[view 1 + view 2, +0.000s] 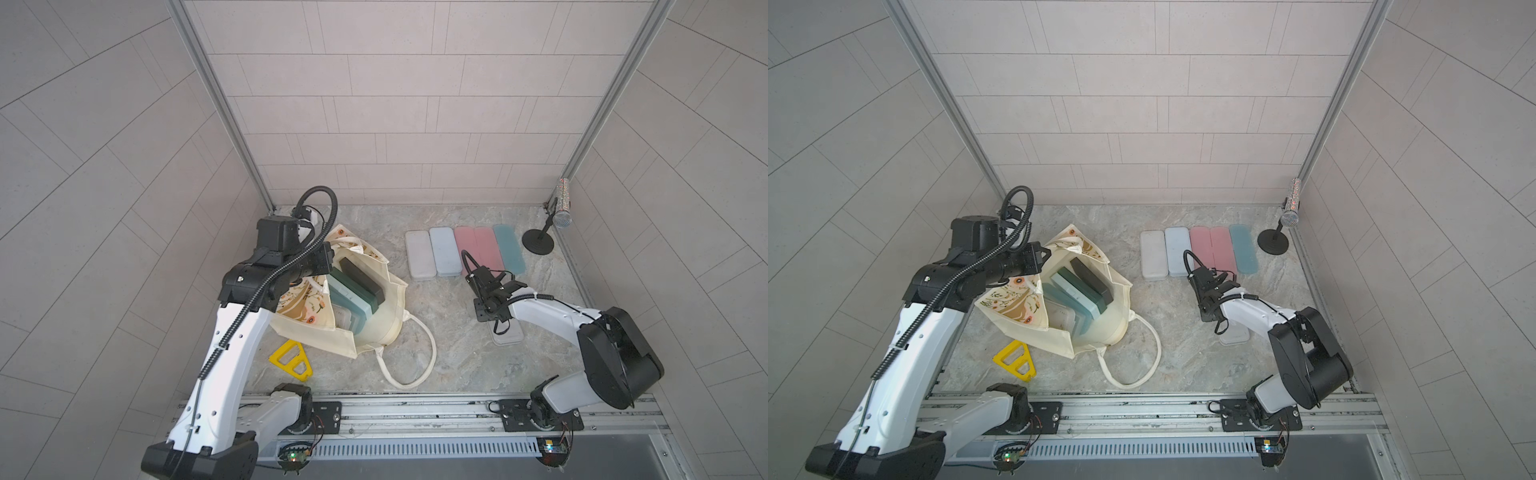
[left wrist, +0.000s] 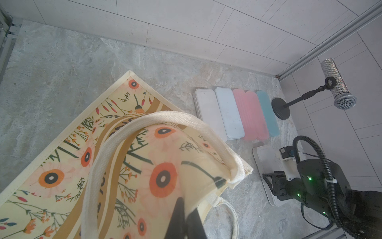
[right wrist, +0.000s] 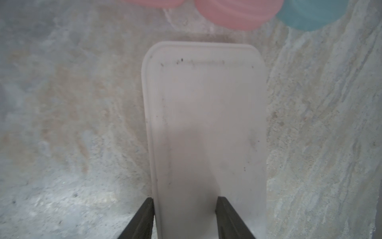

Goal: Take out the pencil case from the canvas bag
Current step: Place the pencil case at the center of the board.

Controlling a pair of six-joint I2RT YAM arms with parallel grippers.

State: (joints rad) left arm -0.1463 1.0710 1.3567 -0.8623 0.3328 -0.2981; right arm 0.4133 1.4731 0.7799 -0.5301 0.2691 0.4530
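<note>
1 bag [image 1: 384, 320], 6 cases [image 1: 419, 253] outside it, 1 mic [image 1: 563, 218].

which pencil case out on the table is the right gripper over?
The white case lying alone, away from the back wall, under the right gripper. The others sit side by side in a row along that wall.

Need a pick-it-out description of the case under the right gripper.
On the marble table, a row of five cases lies by the back wall. In front of it, beneath the right gripper, lies a lone white case: the only one flat on the table outside that row.
</note>
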